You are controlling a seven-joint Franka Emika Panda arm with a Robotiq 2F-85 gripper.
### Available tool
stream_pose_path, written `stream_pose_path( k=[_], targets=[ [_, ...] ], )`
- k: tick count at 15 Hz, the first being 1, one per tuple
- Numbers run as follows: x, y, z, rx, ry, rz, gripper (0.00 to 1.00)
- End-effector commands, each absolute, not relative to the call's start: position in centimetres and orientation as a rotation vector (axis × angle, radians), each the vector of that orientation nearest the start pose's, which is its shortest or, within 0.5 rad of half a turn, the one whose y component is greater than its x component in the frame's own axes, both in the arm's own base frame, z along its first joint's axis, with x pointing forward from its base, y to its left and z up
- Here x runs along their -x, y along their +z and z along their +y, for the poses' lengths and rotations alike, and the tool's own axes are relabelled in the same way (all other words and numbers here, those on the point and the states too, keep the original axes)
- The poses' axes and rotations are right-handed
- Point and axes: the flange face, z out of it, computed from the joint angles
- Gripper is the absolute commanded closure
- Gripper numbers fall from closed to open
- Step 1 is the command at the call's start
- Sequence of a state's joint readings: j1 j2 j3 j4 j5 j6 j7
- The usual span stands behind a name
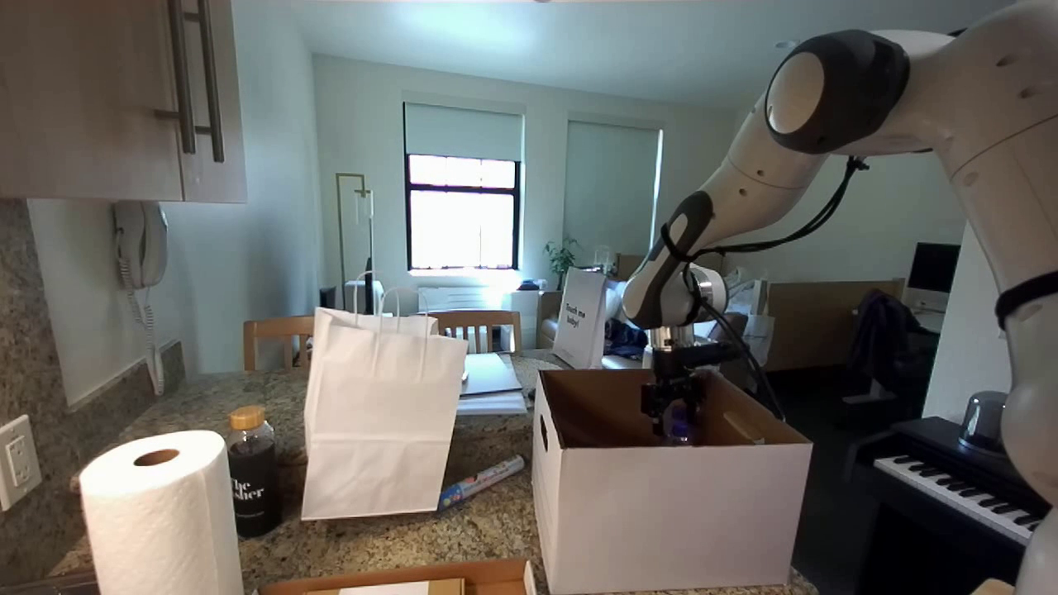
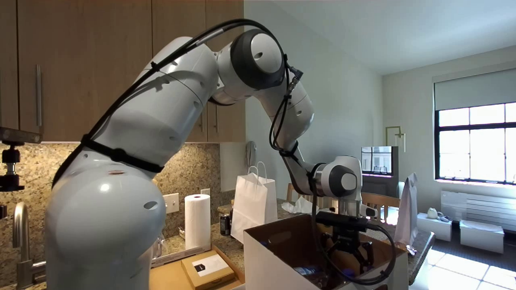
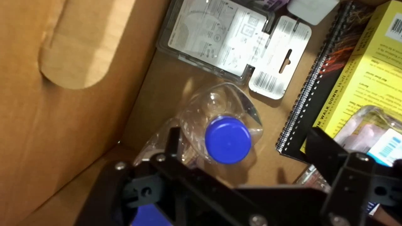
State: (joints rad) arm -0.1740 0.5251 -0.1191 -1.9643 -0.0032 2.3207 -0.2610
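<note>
My gripper (image 3: 246, 141) reaches down inside a white cardboard box (image 1: 674, 521), its fingers spread wide with nothing clasped. Between and just beyond the fingertips in the wrist view, a clear plastic bottle with a blue cap (image 3: 228, 140) stands upright on the box floor, nearer the left finger (image 3: 173, 142). Whether any finger touches it I cannot tell. A second blue object (image 3: 149, 216) is partly hidden behind the left finger linkage. In both exterior views, the gripper (image 1: 671, 409) shows above the box's front wall, with a blue cap (image 1: 679, 426) just visible by it.
Inside the box lie a clear-cased package (image 3: 216, 34), a spiral notebook (image 3: 298, 122) and a yellow book (image 3: 373, 62). Box walls (image 3: 72, 125) rise close beside the gripper. Outside stand a white paper bag (image 1: 384, 421), a paper towel roll (image 1: 165, 512) and a dark bottle (image 1: 253, 479).
</note>
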Motion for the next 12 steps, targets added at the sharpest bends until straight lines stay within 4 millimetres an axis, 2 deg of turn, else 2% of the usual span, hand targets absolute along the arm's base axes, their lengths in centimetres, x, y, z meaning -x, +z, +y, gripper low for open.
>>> stream_pose_path(
  k=[1,9,11,12],
  targets=[
    [-57.4,18.7,-17.3,3.141,0.243,0.026,0.26],
    [-56.8,18.6,-17.7,3.137,0.251,0.095,0.8],
    [-56.5,18.6,-18.0,3.132,0.254,0.13,0.89],
    [-56.3,18.5,-18.1,3.129,0.254,0.149,0.85]
  ],
)
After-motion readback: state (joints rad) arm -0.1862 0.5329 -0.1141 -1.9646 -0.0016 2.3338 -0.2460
